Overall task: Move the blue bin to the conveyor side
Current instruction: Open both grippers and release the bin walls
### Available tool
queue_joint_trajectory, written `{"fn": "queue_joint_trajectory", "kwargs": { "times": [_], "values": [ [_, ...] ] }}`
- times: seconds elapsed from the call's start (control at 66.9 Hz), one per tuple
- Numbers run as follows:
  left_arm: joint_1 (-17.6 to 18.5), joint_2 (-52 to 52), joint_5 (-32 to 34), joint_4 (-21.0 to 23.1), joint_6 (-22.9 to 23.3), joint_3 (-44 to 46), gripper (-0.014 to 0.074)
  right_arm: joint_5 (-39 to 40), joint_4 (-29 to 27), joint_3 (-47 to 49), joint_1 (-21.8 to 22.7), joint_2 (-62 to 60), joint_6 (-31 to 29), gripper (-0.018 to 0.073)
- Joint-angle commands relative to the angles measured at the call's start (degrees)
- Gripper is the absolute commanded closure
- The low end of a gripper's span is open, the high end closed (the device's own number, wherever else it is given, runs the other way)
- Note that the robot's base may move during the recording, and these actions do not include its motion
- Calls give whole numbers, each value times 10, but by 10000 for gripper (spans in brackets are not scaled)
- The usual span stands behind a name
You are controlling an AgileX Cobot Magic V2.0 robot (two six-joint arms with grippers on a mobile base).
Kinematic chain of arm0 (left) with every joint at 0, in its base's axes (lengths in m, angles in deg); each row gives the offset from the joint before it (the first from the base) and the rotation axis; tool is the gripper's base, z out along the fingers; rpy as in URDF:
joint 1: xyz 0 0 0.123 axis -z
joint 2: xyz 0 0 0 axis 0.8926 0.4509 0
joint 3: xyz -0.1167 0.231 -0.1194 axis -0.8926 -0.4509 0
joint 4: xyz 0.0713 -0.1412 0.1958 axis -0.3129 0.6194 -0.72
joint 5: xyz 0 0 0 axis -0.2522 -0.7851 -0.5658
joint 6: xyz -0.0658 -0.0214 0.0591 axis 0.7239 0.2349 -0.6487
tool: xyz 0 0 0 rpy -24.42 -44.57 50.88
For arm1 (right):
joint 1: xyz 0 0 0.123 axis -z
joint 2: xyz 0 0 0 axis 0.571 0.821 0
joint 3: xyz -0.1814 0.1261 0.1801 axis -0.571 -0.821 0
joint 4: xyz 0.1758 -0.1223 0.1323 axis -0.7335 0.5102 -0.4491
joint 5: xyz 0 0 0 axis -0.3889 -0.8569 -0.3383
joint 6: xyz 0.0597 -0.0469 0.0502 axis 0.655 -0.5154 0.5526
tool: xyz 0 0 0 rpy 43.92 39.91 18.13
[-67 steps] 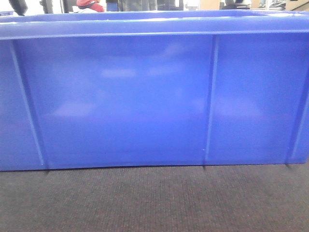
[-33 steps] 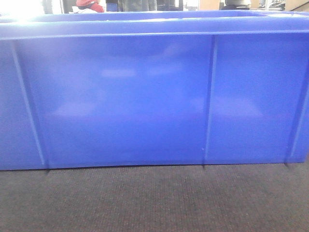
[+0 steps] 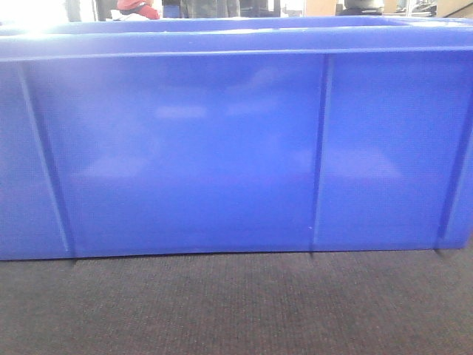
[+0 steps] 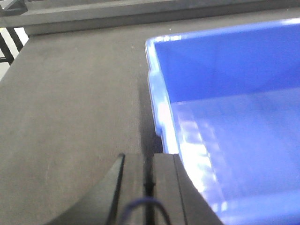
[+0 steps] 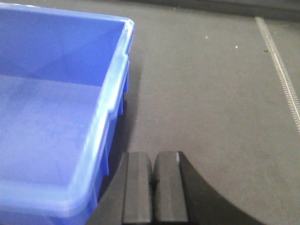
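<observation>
The blue bin (image 3: 236, 148) fills the front view's width and rests on the dark woven conveyor belt (image 3: 236, 303). In the left wrist view my left gripper (image 4: 148, 157) is shut with nothing in it, just outside the blue bin's (image 4: 234, 117) left wall, its right finger beside the rim. In the right wrist view my right gripper (image 5: 153, 157) is also shut and empty, just outside the blue bin's (image 5: 56, 103) right wall. The bin's inside shows bare. The belt (image 4: 75, 103) (image 5: 211, 93) spreads out on both sides.
A grey metal frame rail (image 4: 117, 14) runs along the belt's far edge in the left wrist view. A pale stitched seam (image 5: 281, 70) crosses the belt at the right. Behind the bin, people and furniture (image 3: 140, 7) show in the background.
</observation>
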Motion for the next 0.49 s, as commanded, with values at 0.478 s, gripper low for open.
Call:
{"fn": "queue_joint_trajectory", "kwargs": {
  "times": [0.478],
  "values": [
    [2,-229,47,21,-1,-151,613,121,13,-253,-1,-349,-6,629]
  ]
}}
